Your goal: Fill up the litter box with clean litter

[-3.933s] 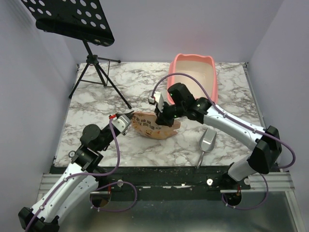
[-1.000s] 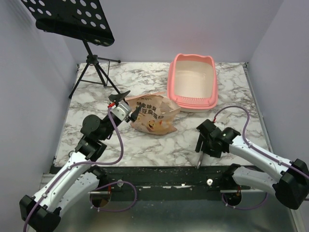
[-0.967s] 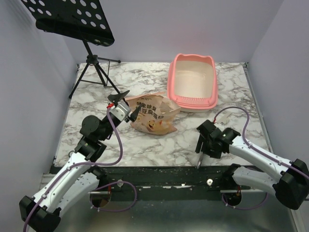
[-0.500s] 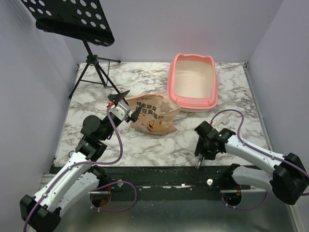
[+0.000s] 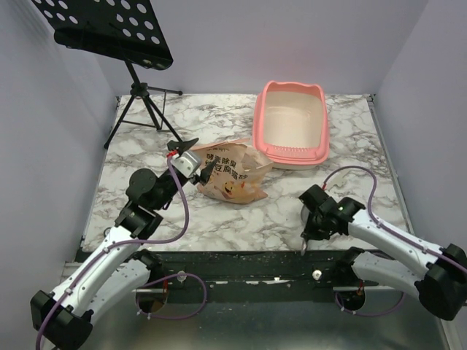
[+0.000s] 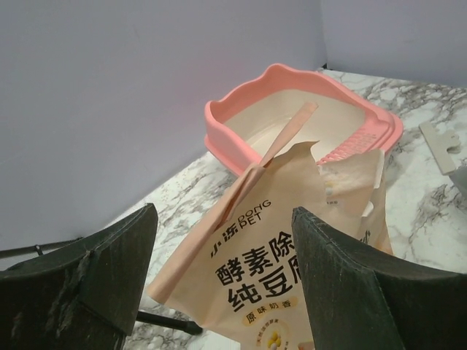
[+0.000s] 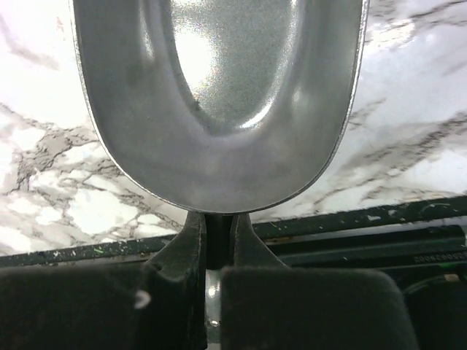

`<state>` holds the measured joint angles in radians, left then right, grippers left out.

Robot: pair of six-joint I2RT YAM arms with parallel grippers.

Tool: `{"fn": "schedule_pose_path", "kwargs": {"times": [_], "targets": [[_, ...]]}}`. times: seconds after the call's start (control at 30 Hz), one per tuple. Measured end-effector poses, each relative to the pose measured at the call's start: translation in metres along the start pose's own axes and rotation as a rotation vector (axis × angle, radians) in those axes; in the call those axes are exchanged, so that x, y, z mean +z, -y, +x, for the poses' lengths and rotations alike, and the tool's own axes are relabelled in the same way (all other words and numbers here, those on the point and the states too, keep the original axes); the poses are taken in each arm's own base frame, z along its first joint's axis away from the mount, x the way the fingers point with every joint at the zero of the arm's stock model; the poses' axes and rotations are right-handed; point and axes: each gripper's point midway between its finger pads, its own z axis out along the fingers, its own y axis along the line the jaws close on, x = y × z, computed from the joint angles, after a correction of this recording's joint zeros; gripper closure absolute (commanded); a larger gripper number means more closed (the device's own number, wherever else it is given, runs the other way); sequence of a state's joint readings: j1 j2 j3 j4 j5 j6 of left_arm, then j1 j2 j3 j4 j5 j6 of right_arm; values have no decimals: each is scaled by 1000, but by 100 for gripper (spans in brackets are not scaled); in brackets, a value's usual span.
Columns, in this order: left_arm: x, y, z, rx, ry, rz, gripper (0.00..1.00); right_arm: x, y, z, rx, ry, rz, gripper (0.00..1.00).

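Marble-patterned table (image 5: 350,146) enclosed by pale lilac walls, with both arm bases at its near edge. Litter box (image 5: 259,117) sits at the far side, right of centre, lying flat with its two ear-like bumps toward the back wall; its pale inside is visible from above and from the left wrist view (image 6: 219,131). Bag (image 5: 230,175), orange-tan with printed characters, lies near the middle of the table, just in front of the box's near left corner; its torn top edge points toward the box (image 6: 284,240). Left gripper (image 5: 195,155) hangs at the bag's left end with its fingers (image 6: 102,270) spread wide apart and nothing clasped between them; whether either finger touches the bag cannot be told. Right gripper (image 5: 310,232) is low over the near right part of the table, well apart from the box, its fingers (image 7: 179,248) pinched tight on the thin handle of a grey metal scoop (image 7: 219,95), whose bowl faces up over the marble and extends away from the fingers. Black perforated music stand (image 5: 109,29) stands on its tripod at the far left corner, well clear of the right arm
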<state>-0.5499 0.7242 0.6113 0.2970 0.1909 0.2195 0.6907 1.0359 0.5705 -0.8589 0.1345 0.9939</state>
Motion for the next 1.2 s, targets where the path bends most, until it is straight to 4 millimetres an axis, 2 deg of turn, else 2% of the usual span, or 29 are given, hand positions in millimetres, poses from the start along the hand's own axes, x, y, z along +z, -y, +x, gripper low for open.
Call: {"fn": "schedule_pose_path", "kwargs": {"times": [0.1, 0.2, 0.27, 0.37, 0.43, 0.5, 0.53, 0.57, 0.67, 0.73, 0.83, 1.0, 1.1, 1.2], "targets": [[2, -1, -2, -6, -26, 8, 22, -18, 6, -7, -13, 56, -14, 100], [5, -3, -13, -16, -35, 13, 18, -46, -4, -25, -45, 129, -74, 100], [6, -7, -27, -28, -22, 11, 17, -68, -18, -35, -85, 159, -121, 100], [7, -9, -47, -49, -24, 24, 19, -101, -51, -47, -188, 205, -206, 99], [11, -10, -63, -66, -35, 45, 22, -125, -74, -58, -280, 248, -233, 100], [18, -11, -77, -100, -62, 69, 21, -142, -93, -71, -350, 299, -237, 100], [21, -11, -81, -124, -86, 80, 16, -150, -101, -78, -387, 329, -233, 100], [24, -11, -86, -154, -113, 90, 2, -158, -108, -85, -424, 357, -227, 100], [39, -10, -101, -256, -203, 123, 1, -177, -119, -100, -539, 435, -207, 100], [38, -4, -104, -309, -250, 157, 1, -186, -121, -106, -621, 468, -201, 100], [27, 11, -106, -380, -304, 224, 1, -192, -119, -108, -754, 489, -180, 100], [18, 33, -117, -496, -336, 327, 1, -195, -124, -96, -983, 504, -173, 100], [17, 42, -104, -575, -381, 336, 1, -201, -127, -89, -1096, 523, -190, 100], [12, 55, -72, -689, -455, 312, 1, -210, -128, -83, -1172, 545, -225, 99]]}}
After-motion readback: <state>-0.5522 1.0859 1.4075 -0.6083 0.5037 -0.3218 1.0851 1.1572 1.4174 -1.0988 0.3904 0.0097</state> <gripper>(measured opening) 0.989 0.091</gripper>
